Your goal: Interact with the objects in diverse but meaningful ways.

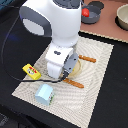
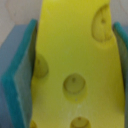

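Observation:
In the wrist view the yellow holed cheese wedge [image 2: 75, 45] fills the picture, and my gripper [image 2: 70, 75] has its blue pads [image 2: 19, 85] pressed against both of its sides. In the exterior view the arm's hand [image 1: 62, 65] is low over the round tan plate [image 1: 76, 71], and it hides the cheese there. The light blue carton [image 1: 44, 93] lies on the placemat near its front edge. The yellow red-marked packet [image 1: 31, 71] lies at the mat's edge, towards the exterior view's left. The red tomato [image 1: 86, 12] sits in the small grey saucepan [image 1: 93, 15] at the back.
The striped placemat [image 1: 95, 90] lies on a dark table. An orange-handled utensil [image 1: 87, 59] lies beyond the plate and another [image 1: 74, 83] lies in front of it. A tan bowl [image 1: 123, 17] stands at the back right. A black cable [image 1: 15, 67] runs along the exterior view's left.

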Available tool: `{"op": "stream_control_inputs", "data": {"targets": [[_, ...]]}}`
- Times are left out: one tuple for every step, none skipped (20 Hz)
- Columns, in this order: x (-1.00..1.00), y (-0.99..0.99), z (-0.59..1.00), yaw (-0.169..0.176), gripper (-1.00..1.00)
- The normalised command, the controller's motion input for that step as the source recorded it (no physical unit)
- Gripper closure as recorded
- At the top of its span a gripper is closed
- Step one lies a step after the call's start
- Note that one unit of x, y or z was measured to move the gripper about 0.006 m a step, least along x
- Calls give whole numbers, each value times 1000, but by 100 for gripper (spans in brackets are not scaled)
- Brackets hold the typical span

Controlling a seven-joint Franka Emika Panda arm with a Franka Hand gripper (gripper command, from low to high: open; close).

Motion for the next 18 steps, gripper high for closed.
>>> {"op": "stream_control_inputs", "data": {"targets": [[191, 734, 1000, 54, 100], [117, 751, 1000, 65, 100], [51, 757, 1000, 72, 100], [0, 766, 1000, 81, 100], [0, 754, 1000, 83, 100], [0, 729, 1000, 87, 100], [-146, 711, 1000, 86, 100], [-260, 697, 1000, 91, 100], [-411, 651, 897, 90, 100], [-526, 617, 709, 84, 100], [-554, 611, 597, 80, 100], [-629, 606, 429, 71, 100], [-714, 606, 237, 46, 100], [-874, 586, 0, 0, 100], [-943, 554, -120, 0, 100], [-957, 546, -166, 0, 100], [-954, 543, -171, 0, 100], [-954, 529, -169, 0, 100]]}}
